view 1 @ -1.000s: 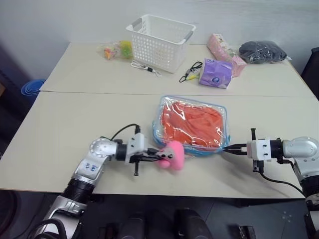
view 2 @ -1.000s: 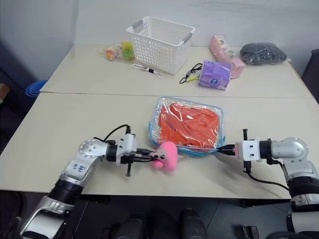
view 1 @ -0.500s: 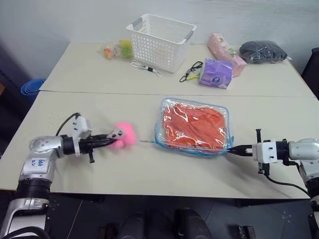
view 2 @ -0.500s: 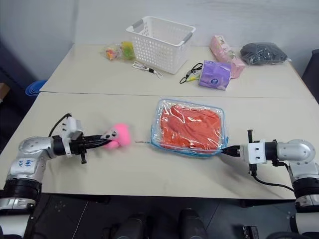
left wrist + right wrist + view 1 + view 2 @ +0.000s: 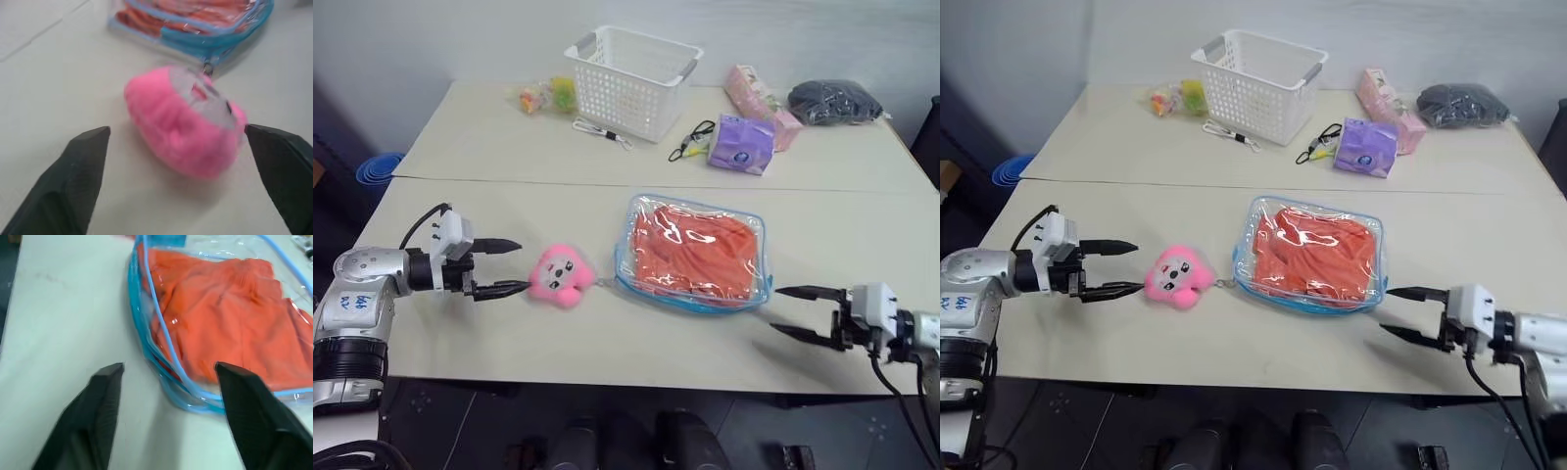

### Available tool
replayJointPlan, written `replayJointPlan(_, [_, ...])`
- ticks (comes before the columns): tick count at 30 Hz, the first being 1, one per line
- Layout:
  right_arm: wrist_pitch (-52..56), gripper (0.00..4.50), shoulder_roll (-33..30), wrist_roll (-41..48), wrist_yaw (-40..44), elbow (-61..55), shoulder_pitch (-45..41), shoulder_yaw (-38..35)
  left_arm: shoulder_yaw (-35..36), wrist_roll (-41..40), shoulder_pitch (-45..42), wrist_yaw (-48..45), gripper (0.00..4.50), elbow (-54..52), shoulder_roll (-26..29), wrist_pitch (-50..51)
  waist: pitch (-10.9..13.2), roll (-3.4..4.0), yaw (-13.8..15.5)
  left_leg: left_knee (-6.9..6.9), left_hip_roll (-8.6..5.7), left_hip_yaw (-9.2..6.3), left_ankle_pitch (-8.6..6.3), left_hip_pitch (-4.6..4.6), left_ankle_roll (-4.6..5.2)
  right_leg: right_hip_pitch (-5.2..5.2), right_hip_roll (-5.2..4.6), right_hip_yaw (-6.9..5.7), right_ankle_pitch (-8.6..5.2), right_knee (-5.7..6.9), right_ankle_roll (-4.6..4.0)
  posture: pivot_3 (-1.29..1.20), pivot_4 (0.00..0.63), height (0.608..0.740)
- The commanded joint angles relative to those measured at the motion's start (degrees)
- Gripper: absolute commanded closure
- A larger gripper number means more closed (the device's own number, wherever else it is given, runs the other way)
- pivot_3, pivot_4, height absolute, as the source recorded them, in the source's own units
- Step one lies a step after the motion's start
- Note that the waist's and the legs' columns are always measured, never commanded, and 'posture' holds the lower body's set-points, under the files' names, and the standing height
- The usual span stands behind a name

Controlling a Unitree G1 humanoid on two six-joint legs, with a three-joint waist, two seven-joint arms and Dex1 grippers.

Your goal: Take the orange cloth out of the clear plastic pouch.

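Note:
The clear plastic pouch [image 5: 693,253] with light blue edging lies flat in the middle of the near table, and the orange cloth [image 5: 697,247] is inside it. A small pink plush toy [image 5: 559,276] hangs from the pouch's zipper pull at its left end. My left gripper [image 5: 511,265] is open just left of the toy, with nothing held. My right gripper [image 5: 786,312] is open a short way right of the pouch's near right corner, empty. The right wrist view shows the pouch [image 5: 161,352] and cloth [image 5: 230,333] ahead of the spread fingers.
On the far table stand a white basket [image 5: 629,80], a purple packet [image 5: 739,143], pink packets [image 5: 752,93], a black bundle [image 5: 830,102], a cord [image 5: 690,140] and small toys [image 5: 544,96]. A seam [image 5: 509,179] runs between the two tables.
Both grippers have opened. The left let go of the pink toy, which now lies on the table by the pouch. The right released the pouch corner and drew back.

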Motion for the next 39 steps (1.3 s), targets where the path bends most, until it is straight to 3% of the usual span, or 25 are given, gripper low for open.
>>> replayJointPlan(1, [4.32, 0.1, 2.0, 4.18, -5.55, -13.2, 8.99, -8.22, -2.83, 1.28, -3.29, 0.92, 0.0, -5.49, -4.32, -6.04, -0.01, 0.0, 0.49, -0.03, 0.0, 0.02, 0.0, -0.01, 0.0, 0.01, 0.0, 0.01, 0.0, -0.04, 0.0, 0.0, 0.15, 0.74])
replayJointPlan(6, [5.06, 0.04, 10.13, 3.36, -14.41, -25.29, 18.58, -13.05, -12.75, 9.56, -8.42, 3.42, 0.0, -0.91, -15.69, -16.63, -0.01, -0.02, 0.87, -0.03, -0.02, 0.09, 0.0, 0.1, 0.0, 0.11, 0.07, 0.05, 0.03, -0.04, 0.06, 0.0, 0.15, 0.74])
replayJointPlan(14, [0.54, 0.04, 17.14, -4.53, -17.54, -28.91, 24.26, -10.23, -21.45, 17.44, -18.25, 4.37, 0.0, 16.58, -28.39, -28.87, 0.05, -0.12, 0.56, -0.03, -0.06, 0.29, 0.02, 0.12, 0.04, 0.01, 0.18, 0.19, 0.04, 0.07, 0.07, 0.0, 0.15, 0.74])
replayJointPlan(18, [0.2, 0.0, 18.33, -6.41, -18.75, -29.46, 24.78, -9.06, -20.63, 15.24, -19.88, 2.36, 0.85, 19.16, -30.66, -27.45, 0.05, -0.12, 0.57, -0.03, -0.06, 0.32, 0.03, 0.17, 0.06, 0.01, 0.18, 0.23, 0.03, 0.16, 0.07, 0.0, 0.15, 0.74])
replayJointPlan(27, [-1.38, 0.0, 19.77, -9.77, -20.7, -29.68, 27.13, -6.42, -18.06, 12.02, -19.11, 0.18, 3.73, 18.32, -30.9, -22.4, 0.05, -0.12, 0.76, 0.01, -0.06, 0.26, 0.04, 0.15, 0.06, 0.01, 0.16, 0.21, 0.03, 0.17, 0.07, 0.0, 0.15, 0.74])
replayJointPlan(30, [-1.81, 0.0, 19.93, -10.33, -21.01, -29.59, 27.53, -5.45, -17.25, 11.01, -18.88, 0.91, 4.45, 17.07, -31.64, -19.58, 0.05, -0.12, 0.82, 0.05, -0.07, 0.25, 0.04, 0.14, 0.06, 0.03, 0.15, 0.19, 0.03, 0.17, 0.07, 0.0, 0.15, 0.74])
replayJointPlan(36, [-1.41, 0.0, 19.86, -10.51, -21.94, -29.95, 27.69, -3.91, -16.58, 10.34, -16.85, -1.37, 4.45, 13.7, -29.81, -20.81, 0.05, -0.12, 0.65, 0.04, -0.07, 0.24, 0.04, 0.16, 0.06, 0.02, 0.16, 0.2, 0.03, 0.21, 0.07, 0.0, 0.15, 0.74])
replayJointPlan(39, [0.19, 0.0, 19.42, -7.8, -22.19, -31.41, 28.19, -5.04, -14.66, 9.35, -16.53, -1.01, 3.62, 13.57, -28.55, -22.6, 0.05, -0.12, 0.62, 0.04, -0.07, 0.24, 0.05, 0.17, 0.03, 0.02, 0.17, 0.21, 0.03, 0.24, 0.07, 0.0, 0.15, 0.74])
